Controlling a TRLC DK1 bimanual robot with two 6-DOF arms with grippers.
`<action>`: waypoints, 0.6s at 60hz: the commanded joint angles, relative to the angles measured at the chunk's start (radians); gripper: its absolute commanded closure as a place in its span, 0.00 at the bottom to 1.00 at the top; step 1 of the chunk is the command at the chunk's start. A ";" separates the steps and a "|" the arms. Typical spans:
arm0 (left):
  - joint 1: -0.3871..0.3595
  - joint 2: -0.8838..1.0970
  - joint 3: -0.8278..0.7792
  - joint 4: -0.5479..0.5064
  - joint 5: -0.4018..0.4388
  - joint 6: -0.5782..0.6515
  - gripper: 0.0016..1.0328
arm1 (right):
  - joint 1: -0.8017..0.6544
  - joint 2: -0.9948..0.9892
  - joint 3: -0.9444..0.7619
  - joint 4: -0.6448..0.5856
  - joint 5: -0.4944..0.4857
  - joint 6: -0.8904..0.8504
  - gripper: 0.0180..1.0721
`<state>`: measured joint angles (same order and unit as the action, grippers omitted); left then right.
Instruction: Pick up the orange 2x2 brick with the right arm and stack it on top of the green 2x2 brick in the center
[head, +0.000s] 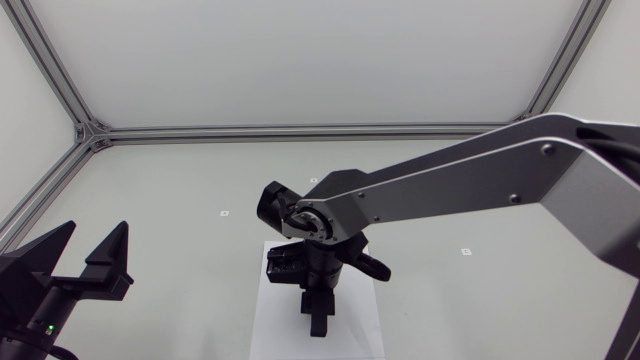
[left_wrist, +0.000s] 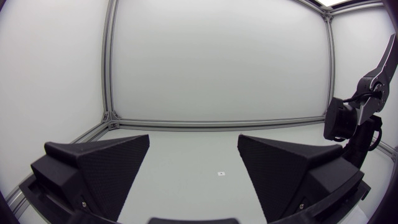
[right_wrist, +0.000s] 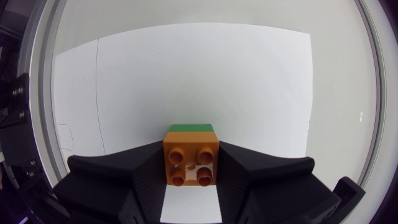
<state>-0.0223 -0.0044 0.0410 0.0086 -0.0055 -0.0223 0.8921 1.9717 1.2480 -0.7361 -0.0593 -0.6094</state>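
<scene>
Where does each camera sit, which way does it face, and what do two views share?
Head view: above the table, looking down; right arm over the white sheet, left gripper at the side.
Left wrist view: behind the left gripper, looking across the table; its open fingers show.
Right wrist view: behind the right gripper, looking down at the orange brick it holds over the green brick.
Shared: head and left wrist views both show the right arm.

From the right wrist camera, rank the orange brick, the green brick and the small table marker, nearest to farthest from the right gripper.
1. orange brick, clamped in the right gripper.
2. green brick, just beyond the orange one.
3. table marker, far ahead and off to the side.
</scene>
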 joint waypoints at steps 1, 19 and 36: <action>0.004 -0.008 -0.041 -0.015 0.004 0.013 0.04 | -0.010 0.021 0.013 -0.002 -0.007 0.013 0.69; 0.004 -0.008 -0.041 -0.015 0.004 0.013 0.04 | -0.010 0.021 0.004 -0.002 -0.007 0.007 0.69; 0.004 -0.008 -0.041 -0.013 0.004 0.013 0.04 | 0.004 0.021 -0.005 -0.002 -0.008 0.002 0.68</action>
<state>-0.0223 -0.0044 0.0410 0.0086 -0.0059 -0.0219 0.8845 1.9717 1.2484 -0.7357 -0.0597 -0.6098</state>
